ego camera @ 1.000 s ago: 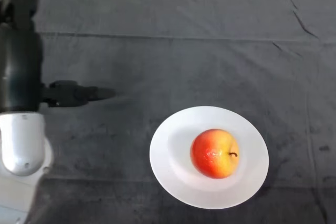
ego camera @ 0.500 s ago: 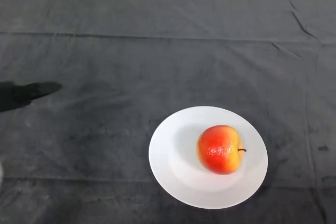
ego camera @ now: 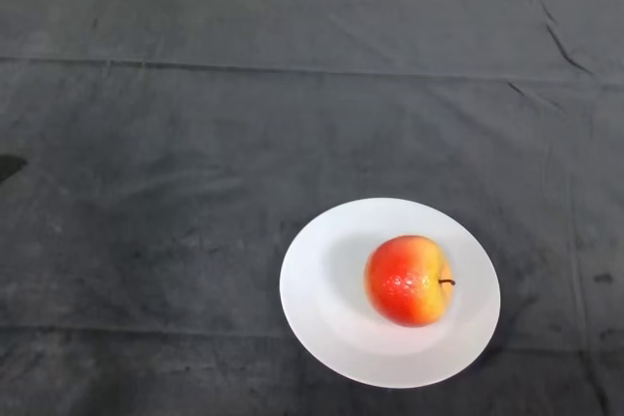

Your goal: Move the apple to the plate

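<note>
1. Apple (ego camera: 409,280), red and yellow, sits on the white plate (ego camera: 322,289), right of its centre, stem pointing right.
2. You see the plate on the dark-clothed worktop (ego camera: 244,104).

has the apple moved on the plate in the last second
Yes, slightly. The apple has shifted a little toward the right side of the white plate, and its stem now points right toward the rim.

A table draped in dark grey cloth (ego camera: 244,104), creased in long folds, carries a white round plate (ego camera: 322,289) toward its near right; a red-and-yellow apple (ego camera: 409,280) sits on the plate.
</note>
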Tool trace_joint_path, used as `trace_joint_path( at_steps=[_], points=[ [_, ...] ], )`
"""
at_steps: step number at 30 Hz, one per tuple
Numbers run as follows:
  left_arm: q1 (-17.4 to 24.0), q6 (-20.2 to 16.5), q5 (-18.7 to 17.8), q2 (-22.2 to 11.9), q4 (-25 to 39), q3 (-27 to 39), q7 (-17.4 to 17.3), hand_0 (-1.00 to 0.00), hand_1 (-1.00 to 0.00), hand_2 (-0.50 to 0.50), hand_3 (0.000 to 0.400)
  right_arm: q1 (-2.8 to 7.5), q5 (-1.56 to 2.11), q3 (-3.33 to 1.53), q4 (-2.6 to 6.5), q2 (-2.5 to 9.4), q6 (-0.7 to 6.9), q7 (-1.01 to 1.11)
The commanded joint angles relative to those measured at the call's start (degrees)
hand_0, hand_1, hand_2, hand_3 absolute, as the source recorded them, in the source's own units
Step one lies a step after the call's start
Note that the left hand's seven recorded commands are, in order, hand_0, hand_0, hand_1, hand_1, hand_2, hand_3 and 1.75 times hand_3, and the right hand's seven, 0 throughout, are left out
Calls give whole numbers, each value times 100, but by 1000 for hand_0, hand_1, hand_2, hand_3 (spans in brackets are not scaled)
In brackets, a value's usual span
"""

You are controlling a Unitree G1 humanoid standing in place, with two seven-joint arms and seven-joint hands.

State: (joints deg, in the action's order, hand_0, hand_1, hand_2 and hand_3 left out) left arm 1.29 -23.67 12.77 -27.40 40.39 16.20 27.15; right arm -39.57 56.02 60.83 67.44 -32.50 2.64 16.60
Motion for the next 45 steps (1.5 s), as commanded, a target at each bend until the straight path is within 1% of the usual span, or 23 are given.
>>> trace_joint_path(
  at_steps=[1,6,9,12,15,18,24,31,45],
  points=[
    [-64,42,195,24,275,159,125,0,0,0,0,-92,113,0,15,-142,-44,5],
    [-67,50,213,64,288,217,103,0,0,0,0,-92,113,1,16,-143,-44,5],
    [259,306,-214,36,369,953,-143,0,0,0,0,-92,113,1,17,-143,-44,6],
    [495,544,-539,87,354,1567,-272,0,0,0,0,-93,113,1,18,-144,-44,6],
    [589,674,-689,165,315,1912,-275,0,0,0,0,-93,113,1,19,-144,-44,7],
    [605,720,-740,236,300,2094,-220,0,0,0,0,-93,113,1,20,-145,-44,7],
    [559,764,-715,340,262,2193,-58,0,0,0,0,-94,113,2,23,-146,-44,9],
    [492,746,-630,390,249,2112,89,0,0,0,0,-95,114,3,26,-147,-45,10],
    [509,737,-638,373,253,2046,126,0,0,0,0,-96,114,4,29,-149,-45,12]
  ],
)
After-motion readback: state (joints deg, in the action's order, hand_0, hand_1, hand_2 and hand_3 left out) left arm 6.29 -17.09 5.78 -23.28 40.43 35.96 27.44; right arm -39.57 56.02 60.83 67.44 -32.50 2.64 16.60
